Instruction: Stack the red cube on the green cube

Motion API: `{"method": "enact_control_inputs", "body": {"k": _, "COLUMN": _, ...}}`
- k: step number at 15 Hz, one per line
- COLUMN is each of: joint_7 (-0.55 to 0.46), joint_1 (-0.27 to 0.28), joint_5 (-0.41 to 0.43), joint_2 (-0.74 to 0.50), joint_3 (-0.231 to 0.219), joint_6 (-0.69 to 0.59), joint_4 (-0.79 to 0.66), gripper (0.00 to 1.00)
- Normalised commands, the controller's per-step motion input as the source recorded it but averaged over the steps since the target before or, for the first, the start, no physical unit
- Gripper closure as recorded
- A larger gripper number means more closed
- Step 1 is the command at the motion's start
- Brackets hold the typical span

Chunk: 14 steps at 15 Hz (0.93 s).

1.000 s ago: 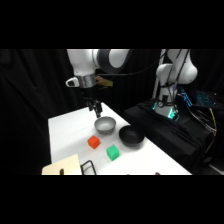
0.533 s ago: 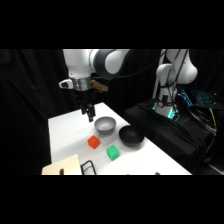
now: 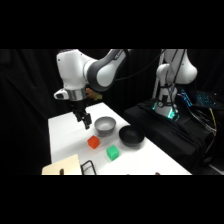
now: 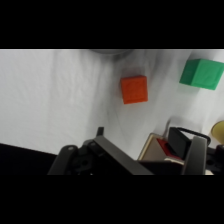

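Gripper [image 3: 86, 123]: hangs from the white arm above the white bench [image 3: 67, 131], over bare surface up and to the left of the red cube in the side view; it holds nothing, and its fingers are wide apart.
Red cube [image 3: 93, 143]: sits flat on the bench, just in front of the grey bowl and to the left of the green cube, apart from both; in the wrist view [image 4: 134, 89] it lies free on the white surface ahead of the black linkage.
Green cube [image 3: 113, 153]: rests on the bench near the red cube, on the side toward the black bowl, nothing on top of it; the wrist view shows it at the upper right [image 4: 202, 73].
Grey bowl [image 3: 104, 125]: upright on the bench behind the red cube, just right of the gripper in the side view.
Black bowl [image 3: 131, 136]: upright beside the grey bowl, near the bench's right edge.
Tan board [image 3: 62, 165]: lies at the bench's near left corner, with a small black wire frame [image 3: 88, 167] just beside it.
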Motion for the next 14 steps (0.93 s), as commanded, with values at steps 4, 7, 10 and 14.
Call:
{"method": "enact_control_inputs", "body": {"k": 4, "joint_7": -0.28, "joint_1": -0.129, "joint_5": 0.04, "joint_2": 0.27, "joint_3": 0.1, "joint_6": 0.07, "joint_4": 0.3, "gripper": 0.0}}
{"method": "enact_control_inputs", "body": {"k": 7, "joint_7": -0.23, "joint_1": -0.111, "joint_5": 0.01, "joint_2": 0.22, "joint_3": 0.091, "joint_6": 0.06, "joint_4": 0.22, "gripper": 0.0}}
{"method": "enact_control_inputs", "body": {"k": 10, "joint_7": -0.21, "joint_1": -0.092, "joint_5": 0.006, "joint_2": 0.14, "joint_3": 0.107, "joint_6": 0.09, "joint_4": 0.1, "gripper": 0.0}}
{"method": "enact_control_inputs", "body": {"k": 14, "joint_7": -0.18, "joint_1": -0.087, "joint_5": 0.009, "joint_2": 0.08, "joint_3": 0.098, "joint_6": 0.13, "joint_4": 0.02, "gripper": 0.0}}
